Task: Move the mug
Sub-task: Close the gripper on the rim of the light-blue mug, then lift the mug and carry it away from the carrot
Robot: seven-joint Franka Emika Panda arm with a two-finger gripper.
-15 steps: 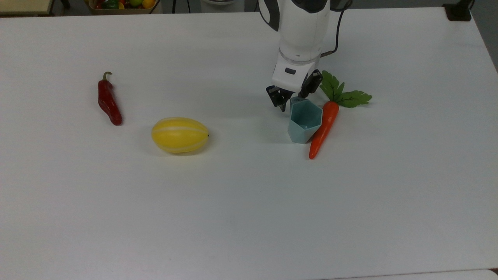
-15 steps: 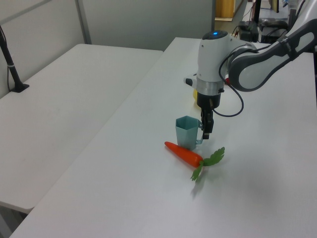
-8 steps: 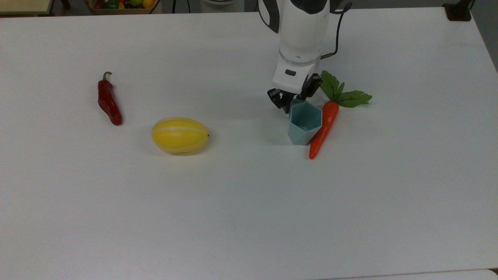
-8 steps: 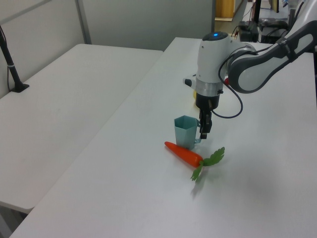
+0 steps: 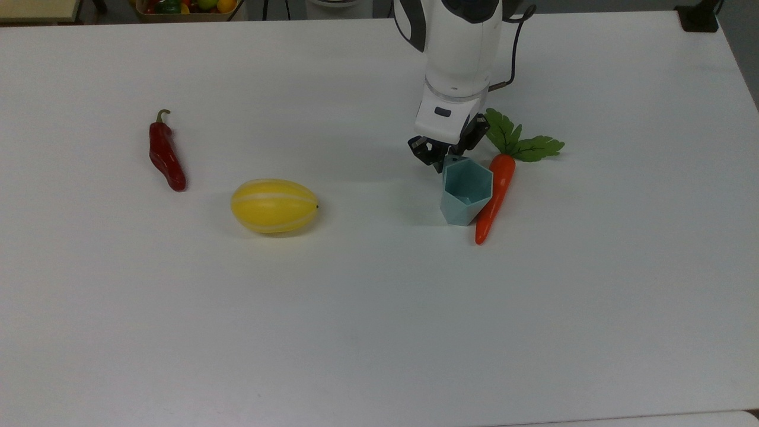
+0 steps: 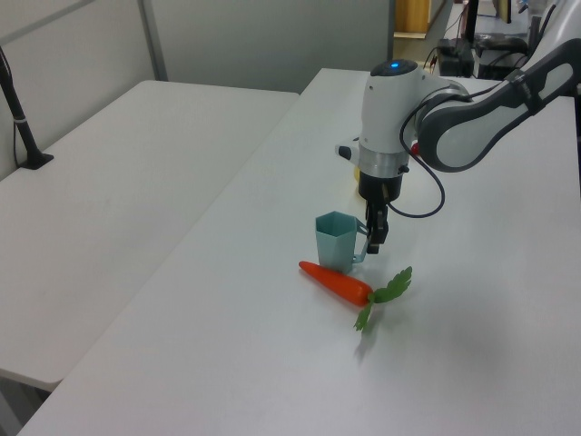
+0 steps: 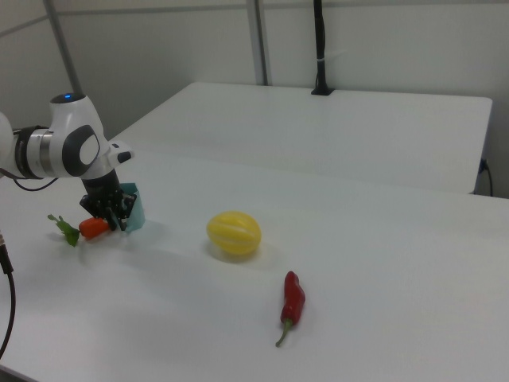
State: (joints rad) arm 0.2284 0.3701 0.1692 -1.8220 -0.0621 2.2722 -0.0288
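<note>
The mug (image 5: 468, 191) is a pale teal faceted cup standing on the white table, seen toward the top view's right. An orange carrot (image 5: 496, 191) lies against its right side. My gripper (image 5: 449, 159) comes down from above at the mug's far rim, its fingers closed around the small handle. In the left view the mug (image 6: 334, 242) stands just above the carrot (image 6: 337, 282), with the gripper (image 6: 374, 238) at the handle on the mug's right. In the right view the gripper (image 7: 114, 216) partly hides the mug (image 7: 135, 208).
A yellow melon (image 5: 274, 206) lies left of the mug in the top view, and a red chili (image 5: 166, 155) farther left. The carrot's green leaves (image 5: 522, 142) spread beside the gripper. A bin of produce (image 5: 187, 7) stands beyond the table's far edge.
The fingers have closed in on the mug's handle. The mug has shifted slightly with the gripper, and the carrot has been nudged a little beside it.
</note>
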